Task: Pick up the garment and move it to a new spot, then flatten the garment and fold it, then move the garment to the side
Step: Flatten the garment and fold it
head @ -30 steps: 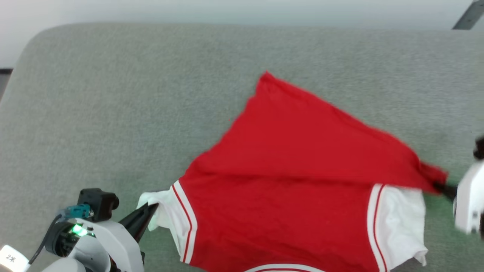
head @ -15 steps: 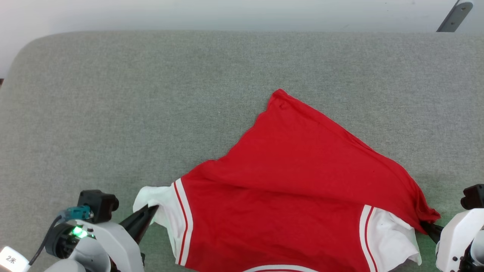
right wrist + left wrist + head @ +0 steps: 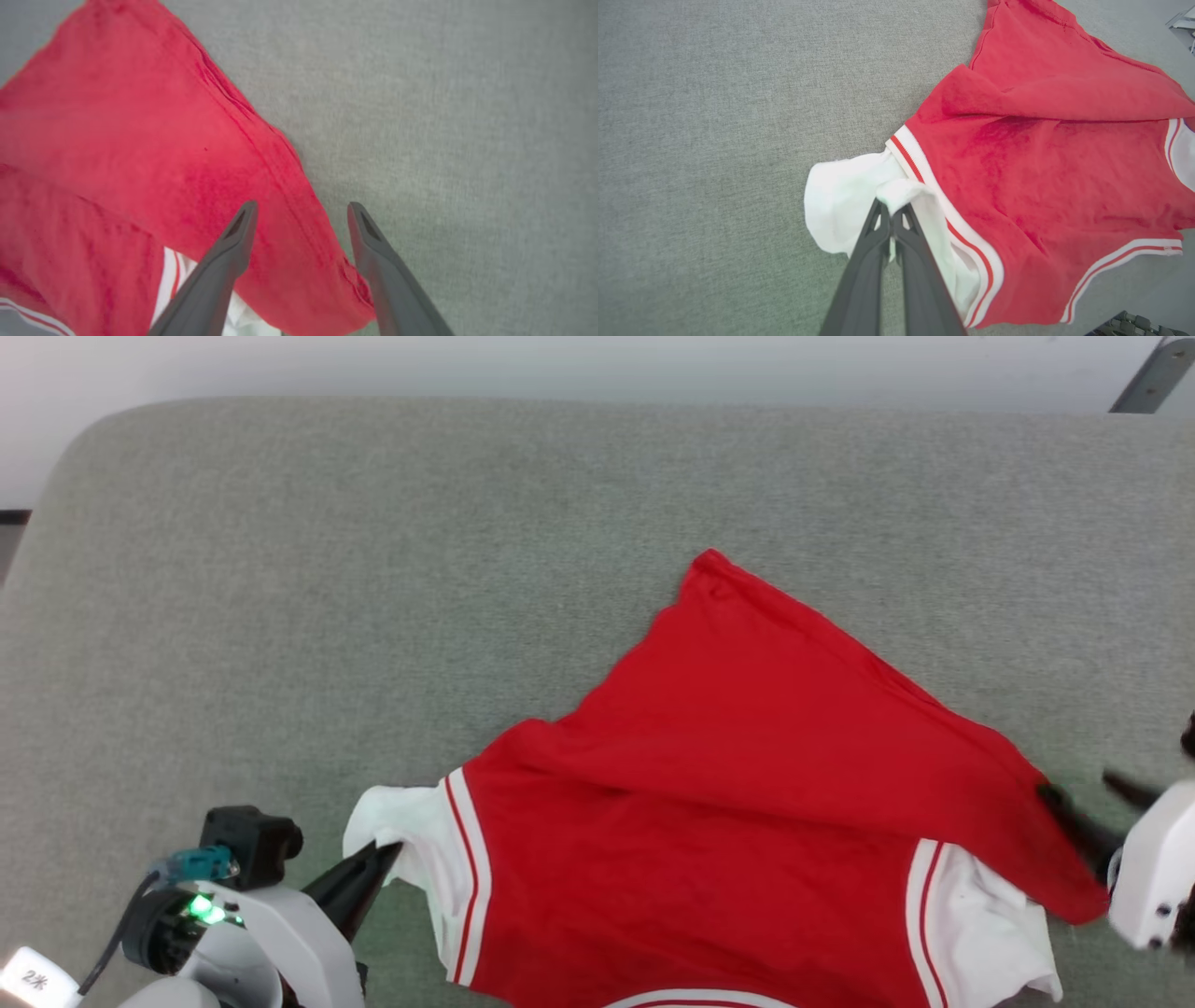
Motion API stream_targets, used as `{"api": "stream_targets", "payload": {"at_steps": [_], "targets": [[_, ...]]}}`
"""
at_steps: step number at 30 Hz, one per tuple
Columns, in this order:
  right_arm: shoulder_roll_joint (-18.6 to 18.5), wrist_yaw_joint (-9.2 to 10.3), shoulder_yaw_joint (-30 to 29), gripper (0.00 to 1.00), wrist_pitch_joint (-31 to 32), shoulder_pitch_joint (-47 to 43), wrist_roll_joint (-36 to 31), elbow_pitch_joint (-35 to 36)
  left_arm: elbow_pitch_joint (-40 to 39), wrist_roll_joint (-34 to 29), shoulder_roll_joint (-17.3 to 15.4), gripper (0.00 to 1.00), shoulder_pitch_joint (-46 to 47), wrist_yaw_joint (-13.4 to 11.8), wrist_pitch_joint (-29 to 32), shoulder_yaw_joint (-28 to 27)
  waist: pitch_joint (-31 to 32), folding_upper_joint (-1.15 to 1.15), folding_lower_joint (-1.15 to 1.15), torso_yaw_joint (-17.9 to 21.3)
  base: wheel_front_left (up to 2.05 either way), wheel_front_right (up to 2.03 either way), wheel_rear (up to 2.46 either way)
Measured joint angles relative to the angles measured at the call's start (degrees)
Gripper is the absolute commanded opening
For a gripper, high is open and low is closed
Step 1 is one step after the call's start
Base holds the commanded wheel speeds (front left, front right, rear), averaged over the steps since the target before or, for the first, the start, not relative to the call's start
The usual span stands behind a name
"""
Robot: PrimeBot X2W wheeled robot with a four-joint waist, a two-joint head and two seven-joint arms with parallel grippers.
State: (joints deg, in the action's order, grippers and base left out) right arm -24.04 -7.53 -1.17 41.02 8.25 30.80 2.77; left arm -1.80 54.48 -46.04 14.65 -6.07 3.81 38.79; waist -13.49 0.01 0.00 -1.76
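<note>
Op: Jaws, L and R: status?

Tech: On the left gripper [image 3: 892, 210] they are pinched tight on the white left sleeve [image 3: 840, 200], cloth bunched between the tips. On the right gripper [image 3: 302, 207] they are spread wide and hold nothing; they straddle the red hem edge [image 3: 280, 196] at the right side.

Op: Posn of the garment?

Tech: The garment [image 3: 728, 803] lies on the grey padded surface [image 3: 373, 569], near-centre to right. It is not flat. A big red flap [image 3: 794, 709] is folded diagonally over the body, with one corner pointing far and the other end by the right sleeve [image 3: 980, 915].

Op: Step in hand?

Tech: Prob. flattening. No deliberate fold made yet.

Op: Procedure?

Tech: Recommended:
1) Use the L pinch as an anchor, low to the surface.
2) R: close on the flap's right corner, one layer only, not the sleeve beneath.
3) Draw that corner far and right until the hem runs straight, w/o slack.
4) Match L/R tension; an uneven pull would likely skew the body.

Op: Risks?

Tech: Thin knit may slip from the tips. If R takes two layers, the flap prob. won't open. Check the wrist view before lifting.
</note>
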Motion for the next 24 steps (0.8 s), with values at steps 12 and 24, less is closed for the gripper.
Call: {"api": "stream_targets", "payload": {"at_steps": [12, 24], "targets": [[0.4, 0.0, 11.3, 1.0, -4.6, 17.9, -5.4, 1.3, 0.5, -1.1, 2.7, 0.0, 2.9, 1.4, 0.0, 1.5, -2.1, 0.0, 0.0, -3.9, 0.0, 0.0, 0.0], [1.6, 0.0, 29.1, 1.0, -11.6, 42.6, -2.6, -28.4, 4.8, -2.5, 7.5, 0.0, 7.8, 4.6, -0.4, 3.6, -5.8, 0.0, 0.0, -9.7, 0.0, 0.0, 0.0]]}}
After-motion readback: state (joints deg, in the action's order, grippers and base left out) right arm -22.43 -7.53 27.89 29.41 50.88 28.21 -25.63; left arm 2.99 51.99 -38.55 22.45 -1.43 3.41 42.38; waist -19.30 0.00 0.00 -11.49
